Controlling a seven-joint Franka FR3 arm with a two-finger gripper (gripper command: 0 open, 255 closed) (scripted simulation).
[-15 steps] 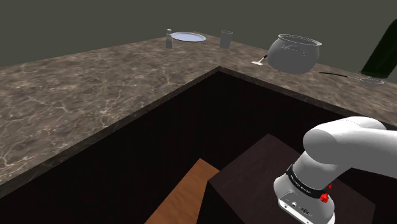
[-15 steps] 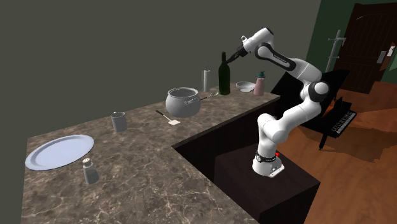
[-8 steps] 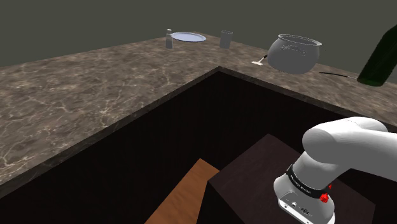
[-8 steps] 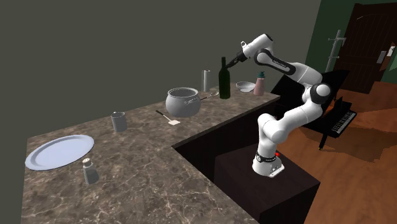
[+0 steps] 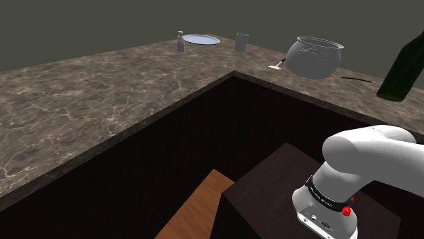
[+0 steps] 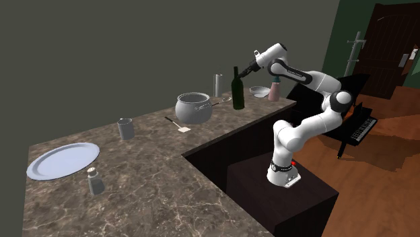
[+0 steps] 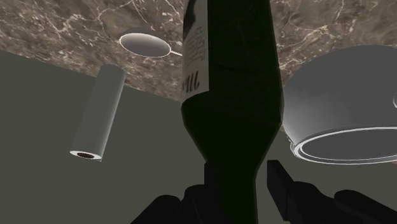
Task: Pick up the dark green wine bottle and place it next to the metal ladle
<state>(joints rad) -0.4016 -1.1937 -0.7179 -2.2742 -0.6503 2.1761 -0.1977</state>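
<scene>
The dark green wine bottle [image 6: 238, 91] hangs upright by its neck just over the marble counter [image 6: 155, 168], with my gripper [image 6: 250, 69] shut on the neck. Up close, the bottle [image 7: 229, 76] runs out from between my gripper [image 7: 245, 184], whose black fingers [image 7: 283, 184] clasp the neck. The metal ladle [image 6: 221, 101] lies between the bottle and the grey pot [image 6: 194, 108]. In the shoulder view the bottle [image 5: 401, 71] sits tilted at the right edge and hides the ladle's head; its thin handle [image 5: 359, 79] still shows.
Beyond the bottle stand a white roll [image 6: 217, 85], a bowl [image 6: 258, 90] and a pink bottle [image 6: 274, 88]. A spatula [image 6: 179, 124], a cup [image 6: 124, 128], a shaker [image 6: 95, 180] and a plate [image 6: 62, 160] sit farther along the counter. The pot [image 7: 347, 108] is close beside the bottle.
My gripper has come down with the bottle, lowering it toward the counter beside the ladle. In the shoulder view the bottle has slid down and left, covering the ladle's head.
</scene>
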